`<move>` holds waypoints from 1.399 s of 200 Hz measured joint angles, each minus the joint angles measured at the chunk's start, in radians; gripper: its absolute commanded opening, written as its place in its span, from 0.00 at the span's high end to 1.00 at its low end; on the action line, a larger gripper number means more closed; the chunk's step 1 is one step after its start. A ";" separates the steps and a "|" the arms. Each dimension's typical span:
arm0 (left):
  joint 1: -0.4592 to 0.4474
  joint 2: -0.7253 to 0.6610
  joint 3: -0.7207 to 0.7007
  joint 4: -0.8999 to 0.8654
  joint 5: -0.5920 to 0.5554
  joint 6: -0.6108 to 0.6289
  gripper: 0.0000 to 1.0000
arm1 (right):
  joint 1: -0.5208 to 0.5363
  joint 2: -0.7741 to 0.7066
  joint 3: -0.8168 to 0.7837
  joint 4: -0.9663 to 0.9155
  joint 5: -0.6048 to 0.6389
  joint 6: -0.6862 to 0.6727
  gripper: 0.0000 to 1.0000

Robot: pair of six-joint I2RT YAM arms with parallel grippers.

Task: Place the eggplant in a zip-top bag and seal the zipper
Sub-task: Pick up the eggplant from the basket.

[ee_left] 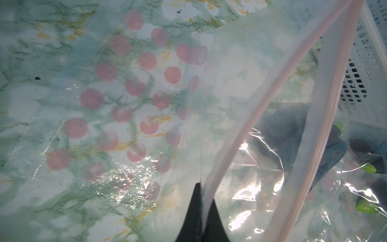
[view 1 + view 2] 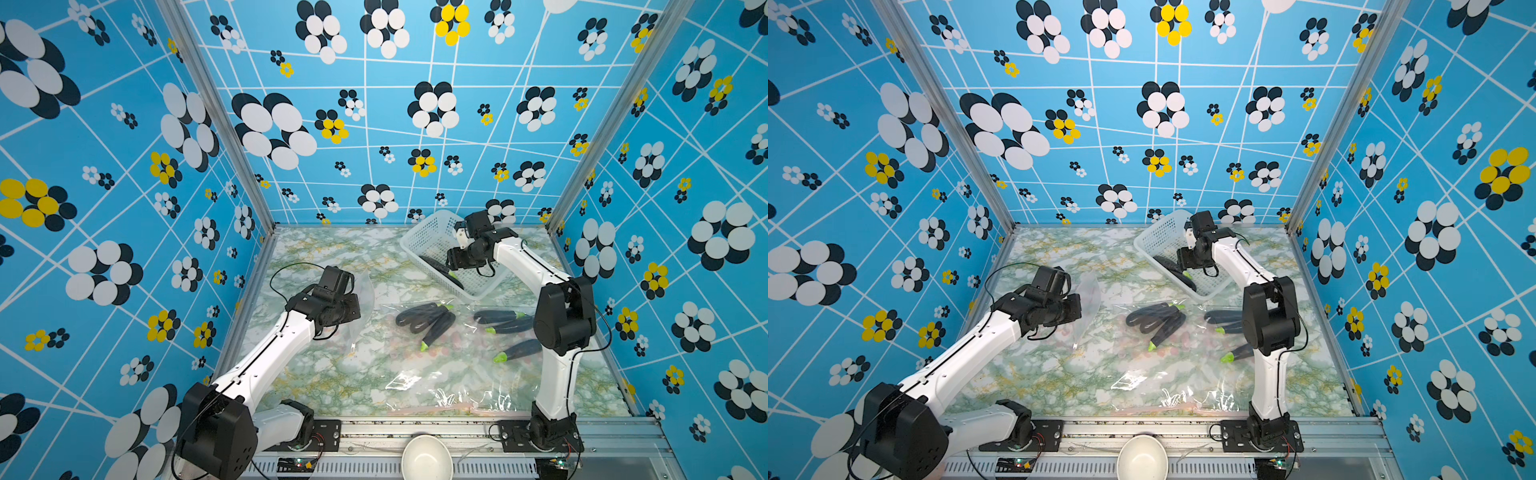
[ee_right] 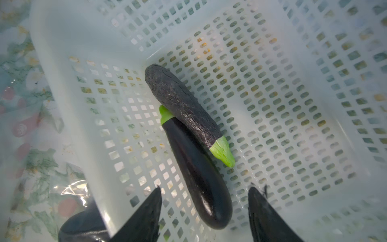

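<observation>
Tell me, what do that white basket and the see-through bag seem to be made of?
The basket: probably moulded plastic, white with a slight sheen. Its walls look stiff and are pierced with even holes. The bag: thin, glossy, clear plastic film. It crinkles and glints, and the marbled table shows through it.

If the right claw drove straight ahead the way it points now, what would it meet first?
The right claw would most likely meet the glossy eggplant, whose rounded end lies between its open jaws in the white basket; depth is hard to judge.
</observation>
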State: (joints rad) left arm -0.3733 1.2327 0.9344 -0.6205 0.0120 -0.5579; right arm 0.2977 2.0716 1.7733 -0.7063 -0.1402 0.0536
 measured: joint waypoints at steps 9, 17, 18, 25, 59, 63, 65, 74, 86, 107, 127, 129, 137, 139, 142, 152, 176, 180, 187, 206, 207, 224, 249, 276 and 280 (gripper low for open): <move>0.000 0.003 0.000 0.000 0.000 0.000 1.00 | 0.000 0.032 0.022 -0.008 -0.010 -0.012 0.34; 0.000 0.005 0.000 0.000 0.000 0.000 1.00 | 0.000 0.059 0.040 -0.018 -0.022 -0.020 0.34; 0.000 0.005 0.000 0.000 0.000 0.000 1.00 | 0.000 0.061 0.042 -0.019 -0.024 -0.021 0.34; 0.000 0.007 0.002 0.000 0.000 0.000 1.00 | 0.000 0.083 0.056 -0.026 -0.033 -0.027 0.34; 0.000 0.015 0.014 0.000 -0.001 0.000 1.00 | 0.001 0.175 0.122 -0.046 -0.080 -0.043 0.35; 0.000 0.016 0.014 0.000 -0.001 0.000 1.00 | 0.001 0.184 0.129 -0.047 -0.082 -0.043 0.36; 0.000 0.016 0.015 -0.001 -0.001 0.000 1.00 | 0.001 0.189 0.134 -0.048 -0.083 -0.043 0.36; 0.000 0.017 0.016 -0.001 -0.001 0.000 1.00 | 0.001 0.209 0.152 -0.048 -0.082 -0.043 0.36; 0.000 0.017 0.017 -0.001 -0.001 0.000 1.00 | 0.001 0.235 0.177 -0.050 -0.074 -0.042 0.37; 0.000 0.019 0.017 -0.001 -0.003 0.000 1.00 | 0.001 0.269 0.217 -0.055 -0.039 -0.035 0.41; 0.000 0.023 0.017 -0.001 -0.004 0.000 1.00 | 0.000 0.287 0.235 -0.055 0.005 -0.018 0.46; 0.000 0.023 0.017 -0.001 -0.004 0.000 1.00 | 0.000 0.288 0.235 -0.055 0.009 -0.013 0.46; 0.000 0.023 0.017 -0.001 -0.004 0.000 1.00 | -0.002 0.290 0.235 -0.056 0.021 -0.006 0.48; 0.000 0.023 0.017 -0.001 -0.004 0.000 1.00 | -0.003 0.290 0.235 -0.056 0.024 -0.005 0.48; 0.000 0.023 0.017 -0.001 -0.004 0.000 1.00 | -0.004 0.290 0.235 -0.056 0.027 0.000 0.48; 0.000 0.023 0.017 -0.001 -0.004 0.000 1.00 | -0.006 0.290 0.237 -0.055 0.039 0.010 0.48; 0.000 0.023 0.017 -0.001 -0.004 0.000 1.00 | -0.011 0.290 0.240 -0.054 0.056 0.020 0.50; 0.000 0.023 0.017 -0.001 -0.004 0.000 1.00 | -0.011 0.290 0.240 -0.054 0.058 0.021 0.50; 0.000 0.023 0.018 -0.002 -0.004 0.000 1.00 | -0.011 0.290 0.241 -0.054 0.061 0.024 0.51; 0.000 0.023 0.024 -0.003 -0.004 0.000 1.00 | -0.011 0.290 0.242 -0.053 0.064 0.036 0.54; 0.000 0.023 0.024 -0.003 -0.004 0.000 1.00 | -0.011 0.290 0.242 -0.053 0.064 0.036 0.54; 0.000 0.023 0.032 -0.003 -0.004 0.000 1.00 | -0.011 0.290 0.242 -0.053 0.064 0.041 0.54; 0.000 0.023 0.048 -0.005 -0.004 0.001 1.00 | -0.011 0.280 0.232 -0.045 0.064 0.053 0.55; 0.000 0.023 0.079 -0.008 -0.004 0.004 1.00 | -0.011 0.230 0.182 -0.043 0.064 0.066 0.57; 0.000 0.023 0.083 -0.007 -0.004 0.004 1.00 | -0.011 0.222 0.176 -0.043 0.064 0.068 0.58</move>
State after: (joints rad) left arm -0.3733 1.2556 1.0172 -0.6277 0.0082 -0.5541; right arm 0.2863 2.2940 1.9495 -0.7490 -0.0765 0.1211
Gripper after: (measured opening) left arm 0.043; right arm 0.439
